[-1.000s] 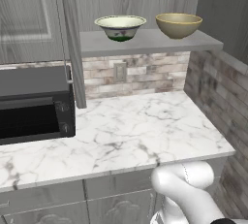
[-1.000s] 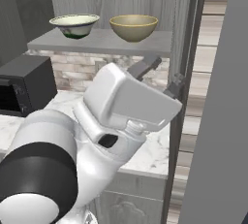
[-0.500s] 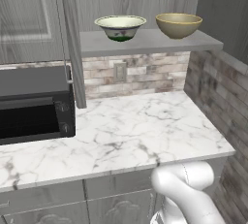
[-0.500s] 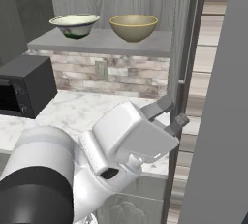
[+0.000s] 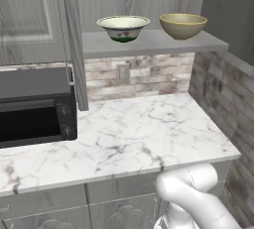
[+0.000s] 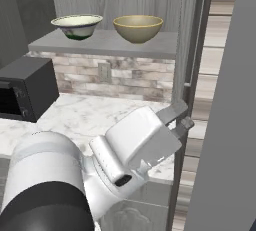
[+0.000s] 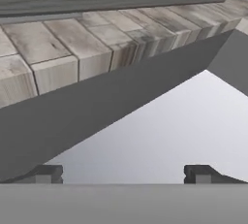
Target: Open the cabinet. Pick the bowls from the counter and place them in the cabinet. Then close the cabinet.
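Bowls both sit on the grey shelf (image 5: 149, 44) inside the cabinet (image 6: 192, 50): patterned cream bowl (image 5: 123, 27) and tan bowl (image 5: 182, 26), upright, side by side, near but not touching. Each looks empty, though the interiors are seen only at a shallow angle. Counter (image 5: 134, 134) carries no bowl; black microwave (image 5: 34, 106) stands at its far end.

Judgement: placing is done, so the step in hand is closing the doors. Gripper (image 6: 180, 120) is down at counter height, well below and beside the bowls, close to the edge of the open right door (image 6: 200, 75). Fingertips (image 7: 46, 173) stand wide apart with nothing between them; hand view shows brick backsplash (image 7: 72, 48) and a grey panel ahead.

To do it well: get to the outer face of the door, push flat near the free edge by the bar handle (image 6: 192, 40), follow the hinge arc. Left door (image 5: 74, 44) also stands open and needs the same. Bowls sit back from the shelf lip, so the doors should clear them.
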Motion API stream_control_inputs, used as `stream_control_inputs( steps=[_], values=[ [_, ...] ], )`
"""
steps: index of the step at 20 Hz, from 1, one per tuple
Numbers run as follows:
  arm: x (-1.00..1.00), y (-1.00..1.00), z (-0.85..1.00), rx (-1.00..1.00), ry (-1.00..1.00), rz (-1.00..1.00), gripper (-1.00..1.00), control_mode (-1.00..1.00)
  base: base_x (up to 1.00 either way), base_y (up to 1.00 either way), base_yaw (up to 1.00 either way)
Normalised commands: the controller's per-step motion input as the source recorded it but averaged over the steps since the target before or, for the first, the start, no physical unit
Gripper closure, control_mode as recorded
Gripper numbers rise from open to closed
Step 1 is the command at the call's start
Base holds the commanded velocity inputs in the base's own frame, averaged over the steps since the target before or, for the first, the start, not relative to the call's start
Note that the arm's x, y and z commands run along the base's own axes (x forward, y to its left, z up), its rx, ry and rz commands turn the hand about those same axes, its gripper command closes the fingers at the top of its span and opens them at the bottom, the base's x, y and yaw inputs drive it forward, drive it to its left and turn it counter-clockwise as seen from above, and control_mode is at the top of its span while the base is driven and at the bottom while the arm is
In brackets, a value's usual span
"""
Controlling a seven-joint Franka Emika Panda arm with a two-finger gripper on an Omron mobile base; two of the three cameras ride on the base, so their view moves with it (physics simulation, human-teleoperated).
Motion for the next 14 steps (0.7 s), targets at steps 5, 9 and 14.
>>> stream_control_inputs(
  steps=[5,9,14],
  values=[
    [0.19,-0.03,0.0,0.05,0.26,0.1,-1.0,-1.0,0.0,0.0,0.0],
    [0.19,-0.02,0.0,0.05,0.34,0.1,-1.0,-1.0,0.0,0.0,0.0],
    [0.15,-0.21,-0.01,0.1,0.24,0.11,-1.0,-1.0,0.0,0.0,0.0]
  ],
)
